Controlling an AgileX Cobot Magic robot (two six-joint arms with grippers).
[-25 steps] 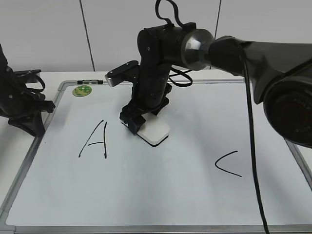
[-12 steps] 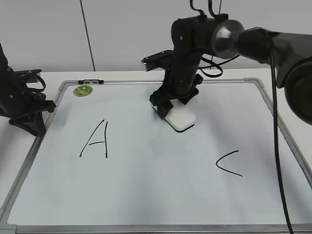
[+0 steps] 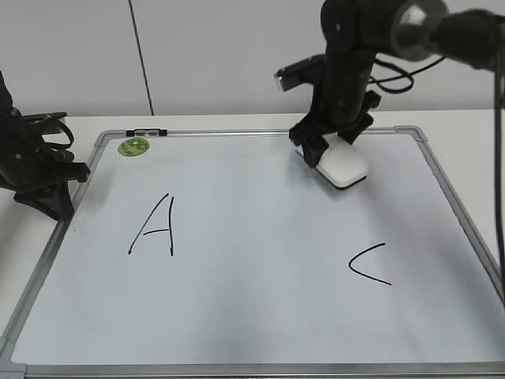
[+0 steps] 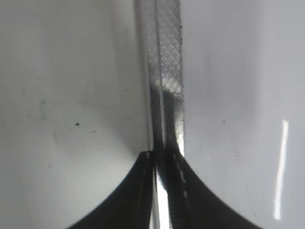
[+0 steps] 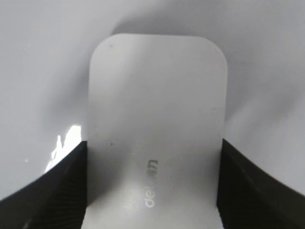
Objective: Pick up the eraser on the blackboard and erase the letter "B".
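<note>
Eraser (image 5: 157, 124) lettering legible only wristside; right claw (image 3: 325, 151) clamps it.

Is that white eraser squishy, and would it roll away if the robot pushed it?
Probably not squishy: the eraser keeps crisp, straight edges while the right gripper clamps it. It likely slides rather than rolls, being flat and boxy. Its smooth top could be a bit slippery.
</note>
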